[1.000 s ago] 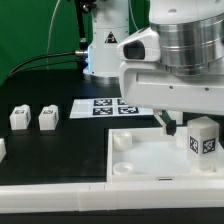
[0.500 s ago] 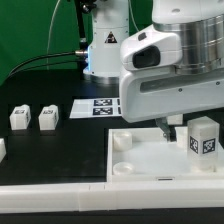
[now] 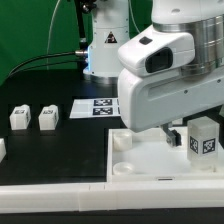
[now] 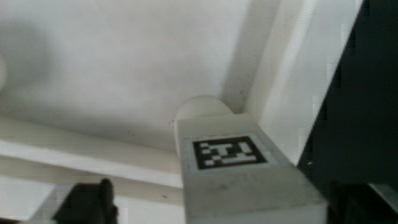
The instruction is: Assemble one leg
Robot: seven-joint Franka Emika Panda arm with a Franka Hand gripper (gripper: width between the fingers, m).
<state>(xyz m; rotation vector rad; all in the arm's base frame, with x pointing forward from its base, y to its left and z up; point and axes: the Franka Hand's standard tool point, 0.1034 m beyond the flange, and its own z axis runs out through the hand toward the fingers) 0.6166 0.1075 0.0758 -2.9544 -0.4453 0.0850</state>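
Observation:
A leg [image 3: 204,137], a chunky white block with a black-and-white tag, stands upright on the large white panel [image 3: 150,165] near its corner at the exterior view's right. My gripper [image 3: 181,131] hangs low over the panel, right beside this leg. In the wrist view the leg [image 4: 231,160] sits between the jaws, tag face up. One dark finger [image 4: 89,203] stands apart from it with a gap, so the gripper [image 4: 217,205] is open. The other finger is hard to tell from the dark table.
Two more white legs [image 3: 19,117] [image 3: 47,117] stand on the black table at the exterior view's left, and part of another [image 3: 2,150] shows at the edge. The marker board [image 3: 98,107] lies behind the panel. The robot base [image 3: 105,50] stands at the back.
The arm's hand has come down, now hiding more of the marker board and panel. The fingers stay beside the standing leg. The leg has not moved.

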